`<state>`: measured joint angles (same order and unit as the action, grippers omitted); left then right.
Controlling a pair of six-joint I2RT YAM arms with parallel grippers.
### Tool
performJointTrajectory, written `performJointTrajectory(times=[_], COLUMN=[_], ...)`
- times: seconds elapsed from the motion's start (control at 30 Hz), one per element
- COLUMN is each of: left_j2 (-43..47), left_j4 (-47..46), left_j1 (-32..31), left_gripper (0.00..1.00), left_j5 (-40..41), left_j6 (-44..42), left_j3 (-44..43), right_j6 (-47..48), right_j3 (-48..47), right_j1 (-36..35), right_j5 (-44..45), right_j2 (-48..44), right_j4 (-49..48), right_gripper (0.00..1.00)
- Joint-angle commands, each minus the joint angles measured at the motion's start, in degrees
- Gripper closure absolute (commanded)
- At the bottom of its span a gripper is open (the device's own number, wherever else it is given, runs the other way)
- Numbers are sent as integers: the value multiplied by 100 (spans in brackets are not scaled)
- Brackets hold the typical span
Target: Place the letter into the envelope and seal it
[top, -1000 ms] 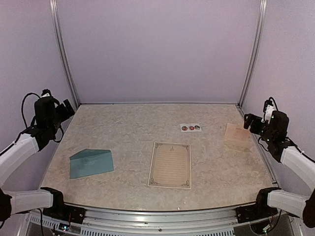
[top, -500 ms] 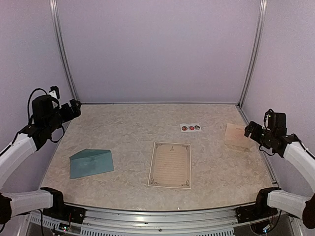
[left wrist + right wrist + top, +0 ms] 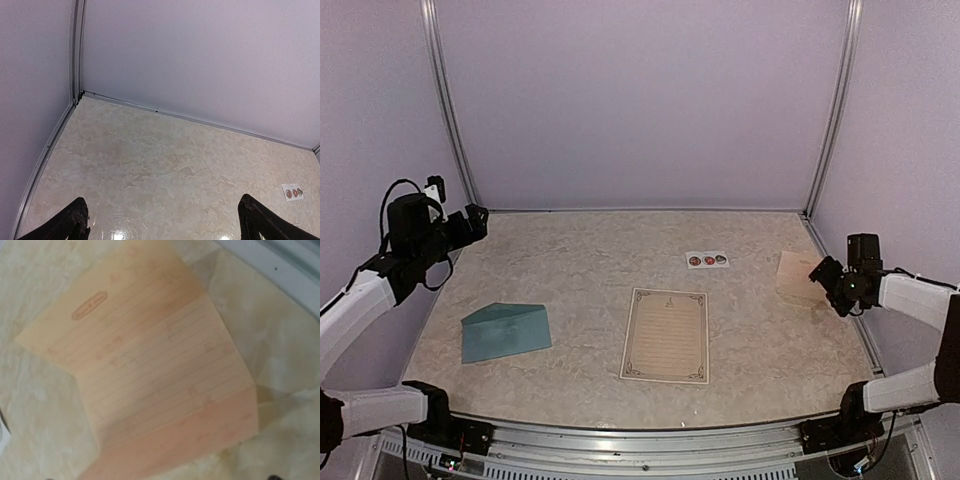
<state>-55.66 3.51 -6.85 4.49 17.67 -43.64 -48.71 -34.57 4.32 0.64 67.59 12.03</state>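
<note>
The letter (image 3: 666, 335), a cream sheet with a dark ornate border, lies flat at the middle front of the table. The teal envelope (image 3: 506, 331) lies flat at the front left, flap open. My left gripper (image 3: 475, 222) hangs high over the far left corner, well behind the envelope. In the left wrist view its fingers (image 3: 75, 224) stand wide apart with nothing between them. My right gripper (image 3: 823, 272) hovers low at the right edge over the near side of a small tan sheet. Its fingers barely show in the right wrist view, and nothing is between them.
The small tan folded sheet (image 3: 798, 277) lies at the far right and fills the right wrist view (image 3: 150, 370). A white strip of round stickers (image 3: 707, 260) lies behind the letter, also seen in the left wrist view (image 3: 292, 192). Walls with metal rails close three sides.
My right gripper has dropped and swung toward the tan sheet. My left gripper has moved slightly right and toward the back corner. The letter and the envelope have not moved.
</note>
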Motion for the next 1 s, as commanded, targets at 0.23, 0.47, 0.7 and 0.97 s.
performJointTrajectory(times=[0.23,0.47,0.7,0.97], left_j2=[-134,-172,-114,156], left_j4=[39,-49,-53,413], left_j1=[80,175,-24,-1355], left_gripper=[1,1,1,1], left_j5=[-173,-414,-410,121], left_j6=[-47,8,-71,290], left_j3=[-48,-13,-2,-100], right_j6=[-1220,-1375,-1327,65], right_j3=[207,305,367,18], right_j1=[63,63,62,-58], right_j5=[97,103,-55,-1137], right_j2=[702,975,1196,750], right_j4=[-788,-1135,-1497,-1477], right_gripper=[25,39,88,100])
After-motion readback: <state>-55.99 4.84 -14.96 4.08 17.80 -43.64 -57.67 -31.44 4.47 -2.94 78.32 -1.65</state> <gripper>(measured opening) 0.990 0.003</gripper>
